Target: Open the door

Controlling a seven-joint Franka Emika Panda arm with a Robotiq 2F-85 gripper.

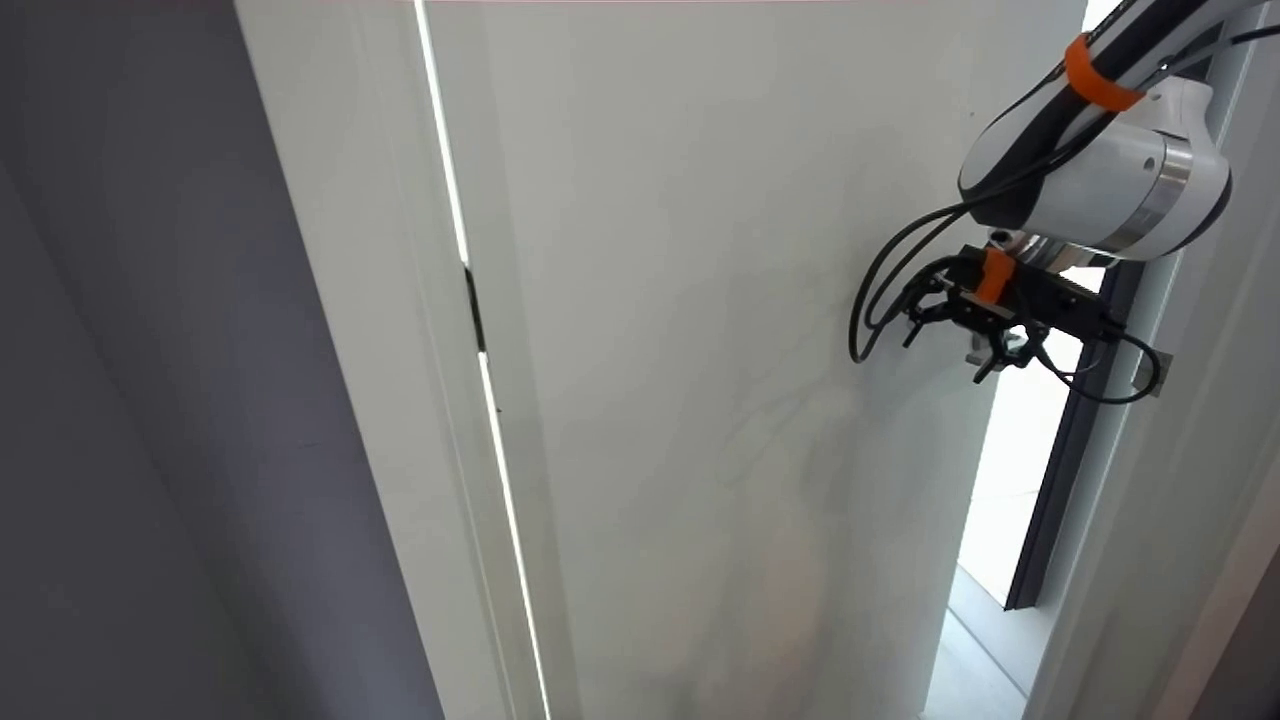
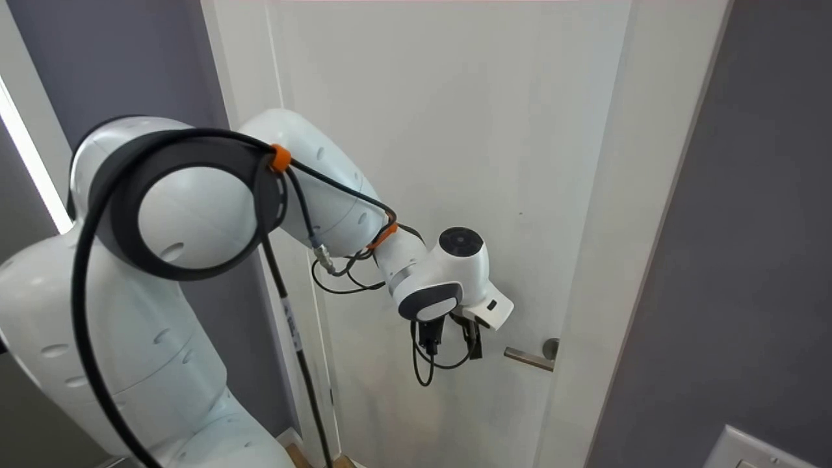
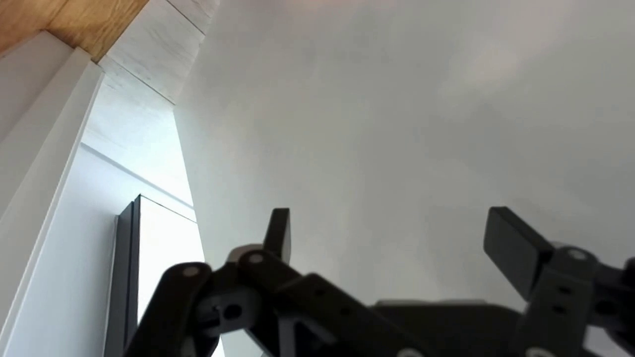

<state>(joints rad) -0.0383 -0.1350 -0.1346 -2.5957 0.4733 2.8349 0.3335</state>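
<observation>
Door (image 1: 690, 350) is standing ajar, its panel spreading out beyond the gripper (image 3: 388, 235), whose fingers (image 3: 516, 250) are standing wide apart (gripping nothing); the silver handle (image 2: 530, 359) is sitting near them, by the door's opening edge.

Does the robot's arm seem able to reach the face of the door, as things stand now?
Probably yes: in the wrist view the jaws stand open toward the door, and nothing shows in the way. I cannot tell how much gap there is, if any.
</observation>
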